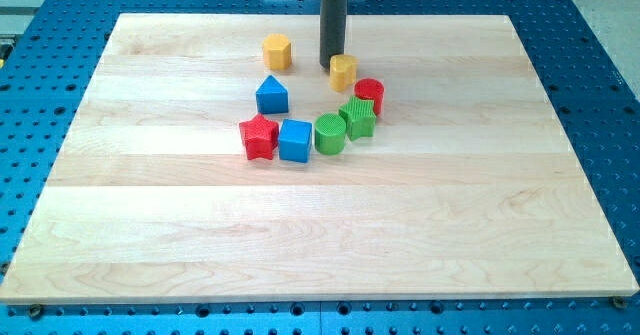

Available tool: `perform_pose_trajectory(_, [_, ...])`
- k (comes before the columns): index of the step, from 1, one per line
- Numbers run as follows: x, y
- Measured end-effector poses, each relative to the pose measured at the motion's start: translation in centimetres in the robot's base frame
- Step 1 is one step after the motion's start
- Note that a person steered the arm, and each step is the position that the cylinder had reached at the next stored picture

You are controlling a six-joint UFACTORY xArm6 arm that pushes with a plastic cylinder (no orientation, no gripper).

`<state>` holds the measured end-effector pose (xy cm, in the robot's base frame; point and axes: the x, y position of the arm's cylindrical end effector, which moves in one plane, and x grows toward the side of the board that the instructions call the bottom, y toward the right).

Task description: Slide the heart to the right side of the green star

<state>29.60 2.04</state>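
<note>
The yellow heart [343,72] lies near the view's top centre of the wooden board [320,225]. My tip [330,66] stands right against the heart's upper left side. The green star [357,118] lies below the heart, a little to the right. A red cylinder [369,95] sits between them, touching the star's upper right side and close to the heart's lower right.
A green cylinder [330,134] touches the star's left side. A blue cube [295,140] and a red star [259,136] continue that row to the left. A blue house-shaped block [272,95] and a yellow hexagon [277,51] lie left of my tip.
</note>
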Motion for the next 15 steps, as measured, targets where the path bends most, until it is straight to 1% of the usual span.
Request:
perform_pose_trajectory(1, [0.8, -4.3])
perform_pose_trajectory(2, [3.2, 1.1])
perform_pose_trajectory(3, [3.4, 9.5])
perform_pose_trajectory(4, [3.2, 8.8])
perform_pose_trajectory(5, [1.3, 4.8])
perform_pose_trajectory(6, [1.3, 9.4])
perform_pose_trajectory(7, [4.1, 12.4])
perform_pose_trajectory(8, [2.0, 9.8])
perform_pose_trajectory(9, [1.1, 8.2])
perform_pose_trajectory(10, [4.4, 13.5])
perform_pose_trajectory(11, [6.6, 16.9])
perform_pose_trajectory(12, [2.5, 16.0])
perform_pose_trajectory(13, [5.8, 24.3])
perform_pose_trajectory(14, [8.8, 22.7])
perform_pose_trajectory(15, [10.1, 21.7])
